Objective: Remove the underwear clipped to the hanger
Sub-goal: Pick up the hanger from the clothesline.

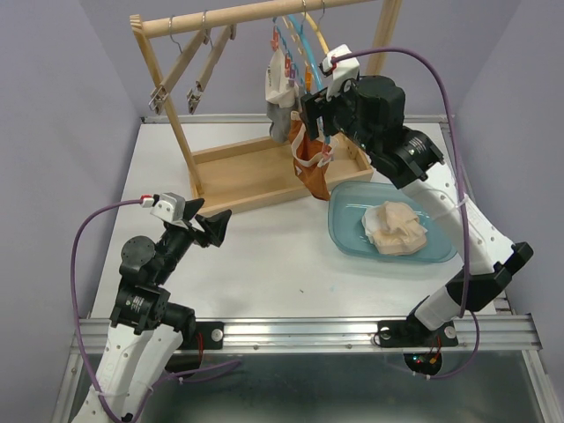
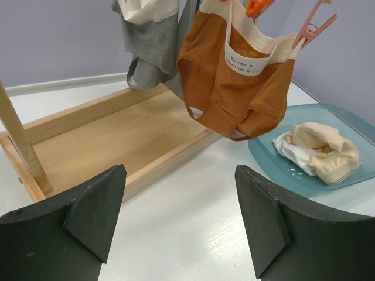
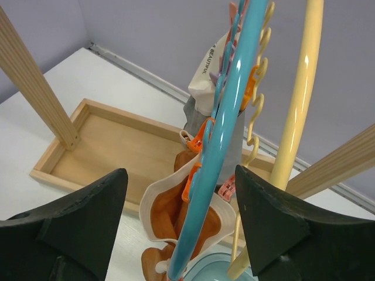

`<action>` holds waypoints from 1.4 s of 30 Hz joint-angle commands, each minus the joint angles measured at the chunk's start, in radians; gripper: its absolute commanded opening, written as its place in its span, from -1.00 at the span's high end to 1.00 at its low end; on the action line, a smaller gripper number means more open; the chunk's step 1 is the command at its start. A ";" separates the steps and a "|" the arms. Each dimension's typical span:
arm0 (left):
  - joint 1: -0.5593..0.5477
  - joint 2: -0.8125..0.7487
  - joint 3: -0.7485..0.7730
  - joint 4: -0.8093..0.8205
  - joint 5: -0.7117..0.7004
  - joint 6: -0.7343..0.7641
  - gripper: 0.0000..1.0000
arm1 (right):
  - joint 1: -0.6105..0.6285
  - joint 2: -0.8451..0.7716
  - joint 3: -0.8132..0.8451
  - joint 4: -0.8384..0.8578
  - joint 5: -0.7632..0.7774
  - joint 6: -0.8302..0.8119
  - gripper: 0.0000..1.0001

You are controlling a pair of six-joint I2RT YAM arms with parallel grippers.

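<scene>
Right wrist view: your right jaws stand apart with nothing gripped, and the blue hanger (image 3: 225, 134) runs straight through the gap between them. That is the hazard, as I judge it. Close now and you pinch the hanger bar rather than a clip or cloth, and any pull would swing the hanger or lift it off the rail. The orange-brown underwear (image 3: 170, 228) hangs just below the gap, beyond the tips, held by an orange clip (image 3: 192, 178). The grey and white underwear (image 3: 202, 82) is farther ahead, behind the hanger. A freed piece could also drop into the wooden tray (image 3: 105, 146) instead of the blue tub (image 1: 441, 251), where beige underwear (image 1: 394, 227) lies. Your left jaws are apart too and empty, with the orange-brown piece ahead of and above them, well apart.
</scene>
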 commanded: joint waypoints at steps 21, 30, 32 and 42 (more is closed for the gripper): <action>0.007 -0.006 -0.008 0.053 0.028 -0.001 -0.73 | -0.034 0.084 0.065 0.104 0.041 0.006 0.07; 0.005 -0.009 -0.008 0.054 0.031 -0.002 -0.73 | -0.041 0.102 0.099 0.106 0.038 0.028 0.75; 0.005 -0.009 -0.008 0.054 0.031 -0.002 -0.73 | -0.041 0.100 0.103 0.104 0.029 0.022 0.93; 0.005 -0.007 -0.008 0.054 0.034 -0.002 -0.73 | -0.043 0.053 0.115 0.119 -0.051 0.023 0.99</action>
